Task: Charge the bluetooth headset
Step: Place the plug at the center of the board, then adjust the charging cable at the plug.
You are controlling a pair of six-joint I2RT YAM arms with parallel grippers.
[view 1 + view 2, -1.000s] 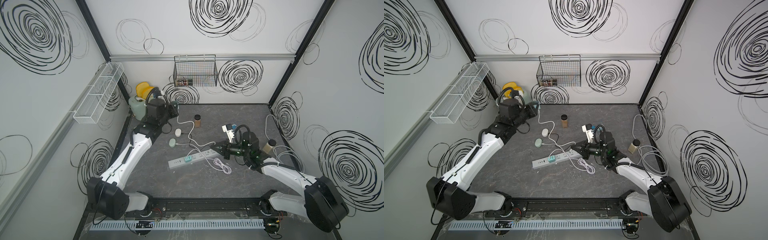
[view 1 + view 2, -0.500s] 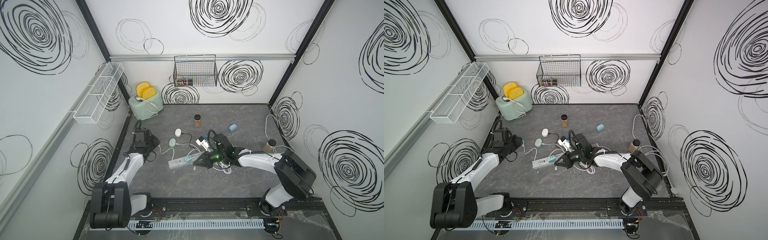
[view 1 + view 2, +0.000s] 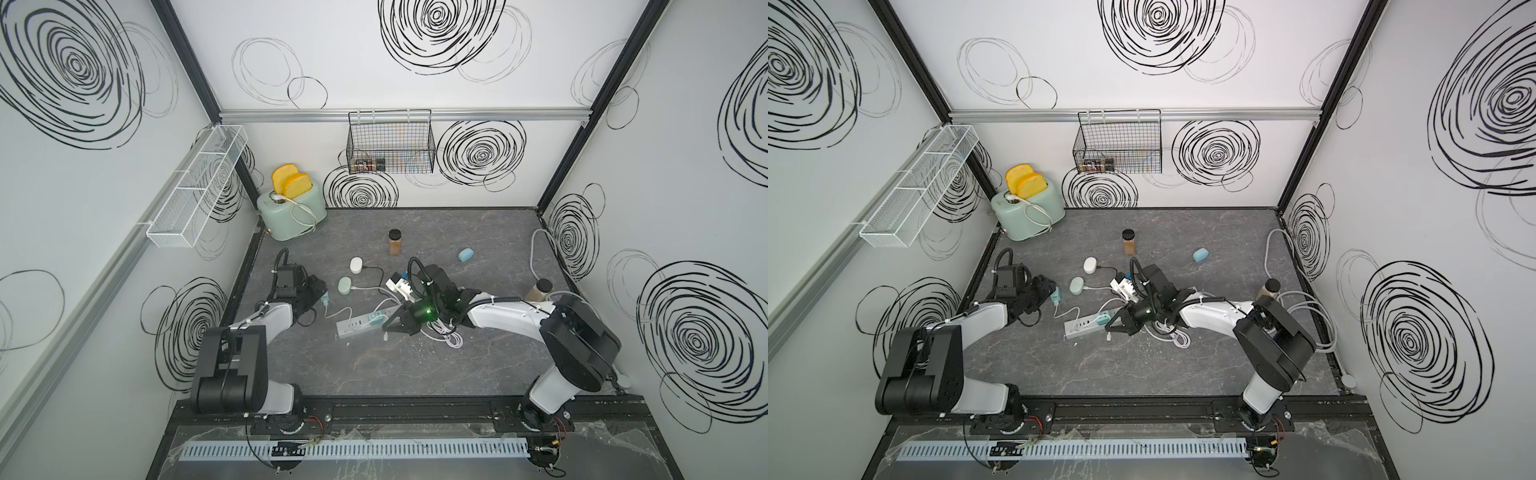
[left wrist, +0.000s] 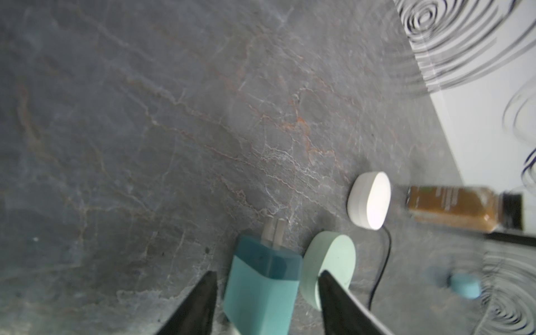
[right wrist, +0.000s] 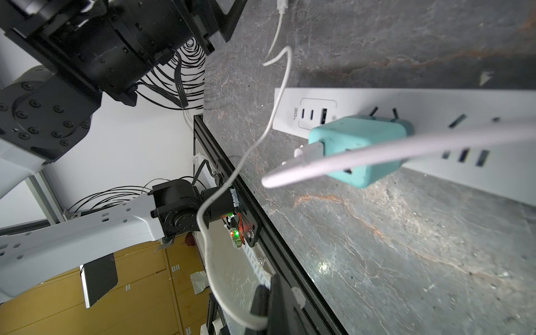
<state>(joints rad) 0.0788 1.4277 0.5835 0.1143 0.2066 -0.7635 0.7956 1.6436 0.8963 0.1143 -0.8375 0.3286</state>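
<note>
Two bread slices [image 3: 291, 185] stand in the toaster [image 3: 286, 222]; the wall basket [image 3: 415, 139] holds small jars [image 3: 368, 165]. The green headset case [image 3: 344, 285] lies on the table [image 3: 374, 374] beside a teal adapter [image 4: 261, 290], which only the left wrist view shows lying free between the spread jaws of the left gripper [image 4: 268, 273]. The right gripper [image 3: 387, 330], jaws closed, pinches a white cable [image 5: 287, 75] near the power strip [image 3: 357, 325].

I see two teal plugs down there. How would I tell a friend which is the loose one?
Start at the toaster in the back corner and follow that side wall forward to the left arm. The loose plug lies on the table between its open jaws, near a mint pod. Unlike the other plug standing in the strip, its prongs are bare.
</note>
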